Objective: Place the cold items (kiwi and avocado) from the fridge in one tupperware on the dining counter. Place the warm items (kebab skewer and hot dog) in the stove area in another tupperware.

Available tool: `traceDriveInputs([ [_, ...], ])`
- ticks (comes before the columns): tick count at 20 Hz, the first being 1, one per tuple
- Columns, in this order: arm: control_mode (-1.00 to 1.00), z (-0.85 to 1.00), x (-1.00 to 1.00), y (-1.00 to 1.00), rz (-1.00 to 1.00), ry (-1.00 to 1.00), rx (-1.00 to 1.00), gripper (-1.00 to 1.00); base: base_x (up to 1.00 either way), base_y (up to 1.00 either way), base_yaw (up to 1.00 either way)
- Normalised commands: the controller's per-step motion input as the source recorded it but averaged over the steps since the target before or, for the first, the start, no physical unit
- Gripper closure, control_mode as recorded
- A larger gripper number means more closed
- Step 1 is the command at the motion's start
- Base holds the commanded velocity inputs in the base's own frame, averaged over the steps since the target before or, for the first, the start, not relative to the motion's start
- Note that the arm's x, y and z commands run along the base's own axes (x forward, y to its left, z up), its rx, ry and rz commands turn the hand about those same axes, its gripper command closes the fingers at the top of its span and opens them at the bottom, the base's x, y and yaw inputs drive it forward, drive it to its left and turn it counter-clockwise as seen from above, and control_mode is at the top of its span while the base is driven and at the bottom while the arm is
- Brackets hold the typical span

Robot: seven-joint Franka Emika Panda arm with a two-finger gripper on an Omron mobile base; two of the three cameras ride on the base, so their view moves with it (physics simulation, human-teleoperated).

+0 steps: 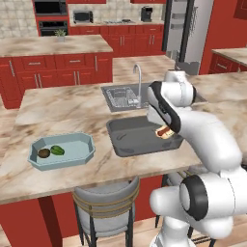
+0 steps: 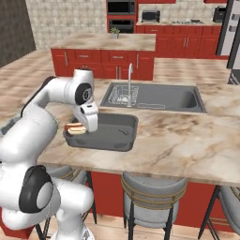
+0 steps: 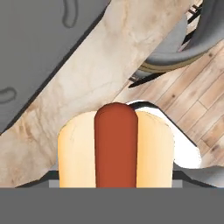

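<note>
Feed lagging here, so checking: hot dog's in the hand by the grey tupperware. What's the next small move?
Probably ease the hand inward over the grey tupperware before releasing: the hot dog hangs at its near edge, counter and floor showing beyond it.

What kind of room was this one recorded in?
A home kitchen, rendered rather than real. A marble counter holds a sink with a faucet, red cabinets line the walls, and an oven is built in at the back. Stools stand along the counter.
</note>
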Motion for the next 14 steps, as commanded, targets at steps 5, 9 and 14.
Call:
traceDriveInputs([
  [5, -1.00, 0.00, 1.00, -0.12, -0.29, 0.07, -0.05, 1.00, 0.00, 0.00, 0.00],
  [9, -1.00, -0.11, 1.00, -0.02, -0.31, 0.04, -0.14, 1.00, 0.00, 0.00, 0.00],
  [14, -1.00, -0.44, 1.00, -0.01, -0.33, 0.00, -0.08, 1.00, 0.00, 0.00, 0.00],
])
